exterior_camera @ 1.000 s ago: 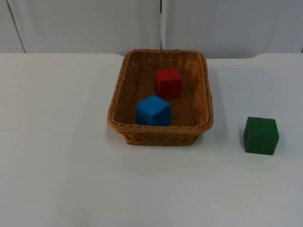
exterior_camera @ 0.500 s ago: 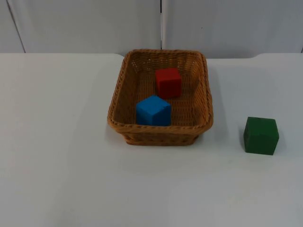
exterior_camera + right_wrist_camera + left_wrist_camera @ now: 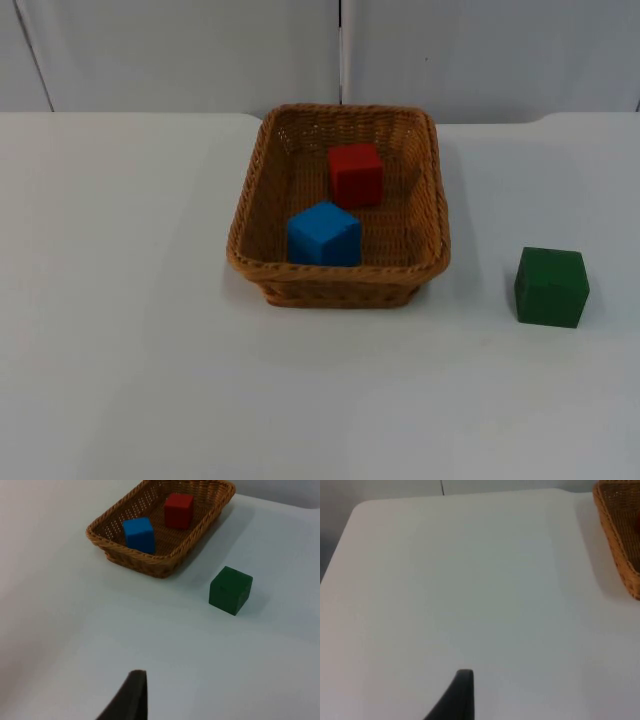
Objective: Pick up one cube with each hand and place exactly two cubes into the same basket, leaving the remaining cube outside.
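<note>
Basket [image 3: 338,205], brown wicker, rectangular, on the white table [image 3: 130,330] near the grey wall [image 3: 180,50], upright and open at the top. Inside, two cubes: red cube [image 3: 356,174] on the basket floor toward the far side, blue cube [image 3: 323,234] close to the near wall, turned a little on its base. Both apart from each other, neither touching as far as can be made out. Same pair seen from the right wrist camera, blue cube [image 3: 139,534] nearer, red cube [image 3: 178,510] behind it, both within the woven rim [image 3: 150,560].

Green cube [image 3: 551,287] outside, on the bare table to the right of the basket, well apart from its wall, resting flat. Also in the right wrist view, green cube [image 3: 230,590] just beyond the basket's corner. Nothing between it and the basket.

Left gripper [image 3: 456,697] over plain table, off to the basket's left side, with a corner of the wicker wall [image 3: 620,540] at the edge of its wrist view. One black fingertip visible; cannot tell whether the jaws are parted or closed. Holding nothing visible.

Right gripper [image 3: 127,697] above the table on the near side of the green cube and basket, looking toward both. Again one dark fingertip; jaw state cannot be told.
</note>
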